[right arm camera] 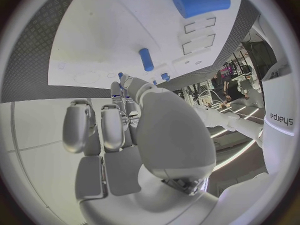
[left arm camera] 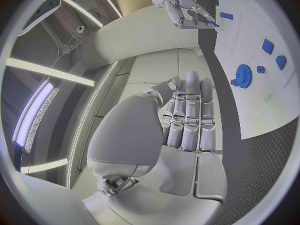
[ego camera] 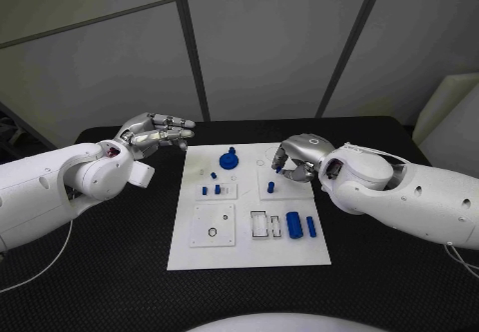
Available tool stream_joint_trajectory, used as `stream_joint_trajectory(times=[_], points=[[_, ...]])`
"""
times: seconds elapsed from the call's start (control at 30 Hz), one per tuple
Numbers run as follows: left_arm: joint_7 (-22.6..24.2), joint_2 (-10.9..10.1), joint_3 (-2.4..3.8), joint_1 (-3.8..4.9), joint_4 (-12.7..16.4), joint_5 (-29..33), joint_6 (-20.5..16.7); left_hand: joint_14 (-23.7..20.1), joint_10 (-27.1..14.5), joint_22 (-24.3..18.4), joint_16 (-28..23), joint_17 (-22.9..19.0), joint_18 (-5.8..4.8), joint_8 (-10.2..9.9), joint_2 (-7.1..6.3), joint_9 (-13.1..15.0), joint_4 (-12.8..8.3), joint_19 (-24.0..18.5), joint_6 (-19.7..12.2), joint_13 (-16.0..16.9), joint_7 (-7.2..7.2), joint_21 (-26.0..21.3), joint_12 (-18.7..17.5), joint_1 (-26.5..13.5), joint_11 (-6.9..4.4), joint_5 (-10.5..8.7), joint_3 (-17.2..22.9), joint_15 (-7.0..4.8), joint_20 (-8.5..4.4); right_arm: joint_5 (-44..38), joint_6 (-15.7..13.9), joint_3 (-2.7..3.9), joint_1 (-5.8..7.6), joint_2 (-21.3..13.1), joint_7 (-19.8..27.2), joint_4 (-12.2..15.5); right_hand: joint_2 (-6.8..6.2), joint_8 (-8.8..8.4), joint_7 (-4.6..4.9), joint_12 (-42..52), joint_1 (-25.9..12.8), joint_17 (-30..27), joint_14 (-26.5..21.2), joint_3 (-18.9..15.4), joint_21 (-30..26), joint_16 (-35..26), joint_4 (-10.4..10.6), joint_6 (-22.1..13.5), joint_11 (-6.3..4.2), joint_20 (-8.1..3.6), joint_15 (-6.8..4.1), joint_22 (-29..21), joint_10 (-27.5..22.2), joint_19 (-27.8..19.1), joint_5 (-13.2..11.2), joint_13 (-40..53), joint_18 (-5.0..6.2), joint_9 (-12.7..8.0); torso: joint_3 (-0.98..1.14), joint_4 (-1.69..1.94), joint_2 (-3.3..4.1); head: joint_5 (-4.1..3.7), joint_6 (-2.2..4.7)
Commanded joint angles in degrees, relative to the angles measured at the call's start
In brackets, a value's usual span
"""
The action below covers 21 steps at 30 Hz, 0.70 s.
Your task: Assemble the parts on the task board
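1. Two hands flank the task board (ego camera: 200, 256), my landmark; it lies flat at the table's middle so both arms reach it
2. My left hand (ego camera: 155, 133) hovers off the board's far-left corner, fingers held out nearly straight, grasping nothing; I judge it is parked clear of the work
3. My right hand (ego camera: 296, 158) hangs over the board's far-right area, fingertips bent down, pinching a small blue peg (ego camera: 270, 187) against the thumb
4. A blue gear (ego camera: 230, 161) sits at the board's far middle, apart from both hands
5. A large blue cylinder (ego camera: 295, 225) lies loose near the board's right edge, still to be fitted, as I judge
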Motion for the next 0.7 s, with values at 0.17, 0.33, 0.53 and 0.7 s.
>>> stream_joint_trajectory(times=[0.17,0.33,0.53,0.7], points=[[1.7,0.8,-0.05,0.00,0.0,0.8,1.9,0.6,0.0,0.0,-0.6,-0.1,-0.79,-0.3,0.18,-0.1,0.0,-0.4,0.2,0.0,0.13,0.1,-0.1,-1.2,0.50,-0.48,-0.4,0.08,0.21,2.5,-3.5,0.10,0.08,0.4,1.0,4.0,-0.02,-0.12,-0.15,-0.1,-0.4,0.1,2.3,0.1,0.3,0.4,-0.3,0.2,-0.17,-0.05,-0.45,0.2,0.4,0.4,0.3,-0.1,-0.43,0.0,-0.06,0.16,0.09,1.31,-0.07],[1.9,1.5,-0.08,-0.02,-0.2,0.9,1.6,0.6,0.0,0.0,-0.6,-0.1,-0.79,-0.3,0.19,-0.1,0.0,-0.4,0.2,0.0,0.13,0.1,-0.1,-1.2,0.50,-0.49,-0.4,0.08,0.21,4.1,-3.6,0.09,0.06,1.9,1.8,5.3,0.01,-0.15,-0.15,-0.1,-0.4,0.2,2.3,0.1,0.4,0.5,-0.4,0.2,-0.17,-0.06,-0.45,0.2,0.3,0.4,0.4,-0.2,-0.43,0.0,-0.11,0.17,0.07,2.43,-0.22],[2.1,3.1,-0.08,0.00,-1.0,0.9,1.5,0.7,0.0,0.0,-0.6,-0.1,-0.77,-0.3,0.38,-0.1,0.0,-0.3,0.2,0.0,0.11,0.0,0.0,-1.3,0.48,-0.78,-0.4,0.08,0.24,5.5,-2.6,0.06,-0.72,4.4,2.6,4.9,0.09,-0.25,-0.12,-0.1,-0.4,0.1,2.3,0.2,0.2,0.5,-0.5,0.1,-0.14,-0.08,-0.46,0.1,0.3,0.4,0.5,-0.3,-0.39,0.0,-0.32,0.35,0.07,4.29,-1.04],[2.2,4.2,-0.07,0.04,-1.6,1.0,1.4,0.7,0.0,0.0,-0.7,-0.1,-0.77,-0.3,0.51,0.0,0.1,-0.3,0.3,0.0,0.10,0.0,0.0,-1.5,0.47,-0.90,-0.4,0.09,0.26,5.9,-1.3,0.05,-2.62,6.3,3.1,4.4,0.14,-0.31,-0.09,-0.2,-0.4,0.1,2.3,0.3,0.2,0.5,-0.6,0.0,-0.13,-0.08,-0.46,0.0,0.2,0.3,0.5,-0.3,-0.37,0.0,-0.52,0.42,0.08,5.33,-1.28]])
